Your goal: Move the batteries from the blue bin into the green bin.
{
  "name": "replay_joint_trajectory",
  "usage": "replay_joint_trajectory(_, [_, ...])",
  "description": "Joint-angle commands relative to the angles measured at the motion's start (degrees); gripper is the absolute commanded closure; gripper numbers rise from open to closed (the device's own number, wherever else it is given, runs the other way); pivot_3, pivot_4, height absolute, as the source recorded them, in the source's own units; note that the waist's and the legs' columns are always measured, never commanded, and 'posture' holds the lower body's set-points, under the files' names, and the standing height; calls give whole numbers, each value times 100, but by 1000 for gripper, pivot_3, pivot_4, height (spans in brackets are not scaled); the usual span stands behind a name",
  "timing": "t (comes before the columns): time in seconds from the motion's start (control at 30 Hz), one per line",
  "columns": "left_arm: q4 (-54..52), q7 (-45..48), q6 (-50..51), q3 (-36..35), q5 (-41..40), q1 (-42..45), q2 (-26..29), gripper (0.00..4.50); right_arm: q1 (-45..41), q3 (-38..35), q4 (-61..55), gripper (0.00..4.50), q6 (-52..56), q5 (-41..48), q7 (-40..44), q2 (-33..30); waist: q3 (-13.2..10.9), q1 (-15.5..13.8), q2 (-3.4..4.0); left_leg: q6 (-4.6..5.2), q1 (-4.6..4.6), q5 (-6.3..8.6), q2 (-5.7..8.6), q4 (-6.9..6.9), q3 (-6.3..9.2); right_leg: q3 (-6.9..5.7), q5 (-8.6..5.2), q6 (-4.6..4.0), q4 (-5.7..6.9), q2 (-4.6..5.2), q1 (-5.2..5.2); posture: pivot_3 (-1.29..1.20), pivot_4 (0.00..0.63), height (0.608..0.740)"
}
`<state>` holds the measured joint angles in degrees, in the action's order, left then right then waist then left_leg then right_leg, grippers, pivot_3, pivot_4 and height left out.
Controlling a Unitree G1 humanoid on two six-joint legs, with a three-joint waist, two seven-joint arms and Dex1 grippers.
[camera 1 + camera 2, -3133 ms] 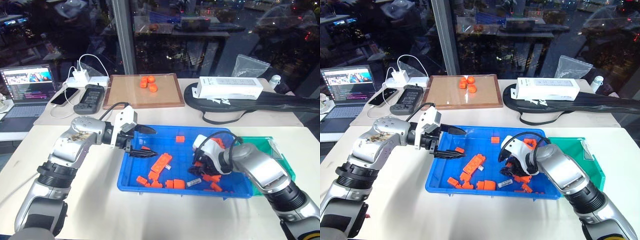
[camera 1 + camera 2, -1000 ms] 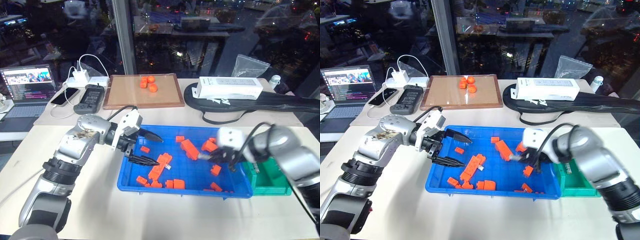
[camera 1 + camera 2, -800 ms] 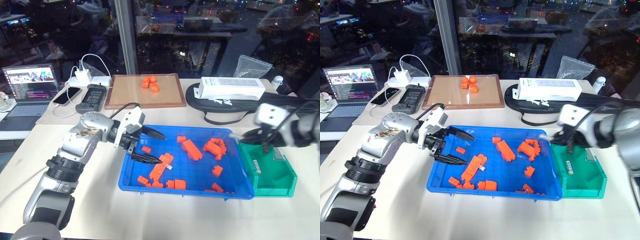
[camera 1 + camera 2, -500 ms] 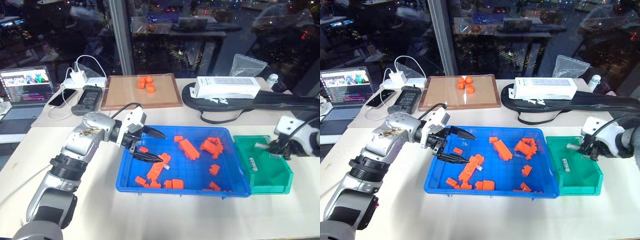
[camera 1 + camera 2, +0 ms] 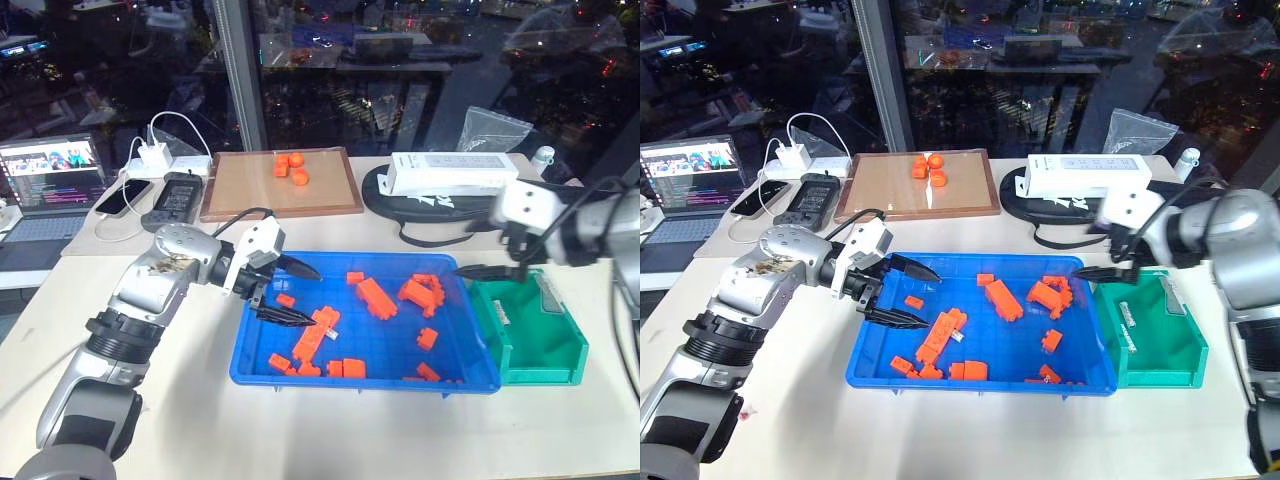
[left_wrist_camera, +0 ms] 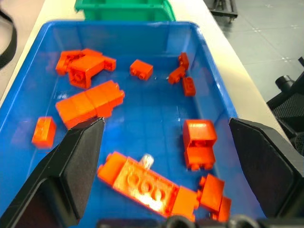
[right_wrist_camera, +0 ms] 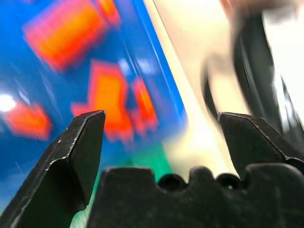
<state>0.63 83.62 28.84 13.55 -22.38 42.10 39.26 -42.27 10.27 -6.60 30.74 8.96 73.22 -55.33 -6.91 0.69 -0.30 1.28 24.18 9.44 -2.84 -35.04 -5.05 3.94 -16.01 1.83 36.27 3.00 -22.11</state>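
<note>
Now battery (image 5: 504, 317) in green bin (image 5: 560, 358), below empty right hand (image 5: 492, 262).

A battery (image 6: 147, 161) in the blue bin (image 6: 216, 90) lies half hidden under an orange brick (image 6: 142, 182); the green bin (image 6: 124, 9) is cut off by the frame edge; the right wrist view is motion-blurred.

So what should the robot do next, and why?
Probably move the open right gripper back to the battery half under the long orange brick in the blue bin. The right gripper is open and empty by the green bin, where two batteries lie.
</note>
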Motion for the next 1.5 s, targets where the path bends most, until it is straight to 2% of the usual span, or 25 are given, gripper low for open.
replay_joint_trajectory(0.03, [-204, -15, 35, -159, -22, -1, 196, 0, -225, 863, -310, 48, -308, -218, -2, 802, 1, -5, -5, 0, 1, 0, 0, -1, -1, -2, 0, 0, 0, 0, 0, 0, 150, 740])
replay_joint_trajectory(0.13, [-241, 44, -38, -168, 95, -131, 505, 0, -329, 1455, 165, 48, -572, -476, 42, 1443, 2, -3, -12, 0, 2, 0, 0, -4, -4, -3, 0, 0, 5, -2, -2, 0, 150, 740])
replay_joint_trajectory(0.27, [-434, -12, 51, -299, 59, -406, 836, 0, -480, 1825, 818, 48, -984, -700, 48, 2010, 0, -29, -14, 0, 5, 0, 2, -8, -13, -4, -1, 0, 13, 4, -6, 0, 150, 740])
replay_joint_trajectory(0.43, [-956, -121, 259, -497, -42, -944, 1223, 0, -810, 1988, 1797, 48, -1549, -963, 40, 2559, -2, 7, -24, 0, 0, 0, 0, -16, -15, -6, -4, -5, 42, 6, -9, 0, 150, 740])
replay_joint_trajectory(0.7, [-1389, -512, 546, -799, -177, -1332, 1366, 0, -1115, 2232, 2845, 48, -2417, -1436, 41, 3112, -3, 3, -27, -1, -11, -1, -4, -14, -13, -9, -10, -16, 58, 2, -8, 0, 150, 740])
replay_joint_trajectory(0.8, [-1498, -576, 653, -868, -292, -1347, 1353, 0, -1120, 2345, 2952, 726, -2480, -1533, 215, 3241, -3, 2, -27, -1, -11, -1, -4, -13, -13, -10, -11, -18, 60, 2, -8, 0, 150, 740])
replay_joint_trajectory(0.97, [-1525, -656, 658, -841, -312, -1379, 1385, 0, -1210, 2134, 3121, 2544, -2480, -1533, 104, 3434, -3, 10, -27, -1, -13, -1, -4, -12, -13, -10, -11, -19, 64, 1, -8, 0, 150, 740])
replay_joint_trajectory(1.03, [-1499, -672, 634, -806, -294, -1366, 1372, 0, -1251, 2067, 3219, 3058, -2511, -1536, 60, 3454, -3, 9, -27, -2, -13, -1, -4, -12, -13, -10, -12, -20, 66, 1, -9, 0, 150, 740])
replay_joint_trajectory(1.33, [-1277, -620, 514, -611, -213, -1127, 1252, 0, -1530, 1650, 3666, 3111, -2511, -1625, -324, 3279, -4, 6, -28, -3, -13, -1, -3, -10, -15, -10, -12, -21, 66, 3, -9, 0, 150, 740])
replay_joint_trajectory(1.5, [-1156, -548, 443, -494, -174, -1013, 1201, 0, -1648, 1470, 4043, 3111, -2116, -1960, -949, 3075, -4, 5, -29, -3, -16, -1, -2, -3, -15, -10, -15, -25, 66, 3, -9, 0, 150, 740])
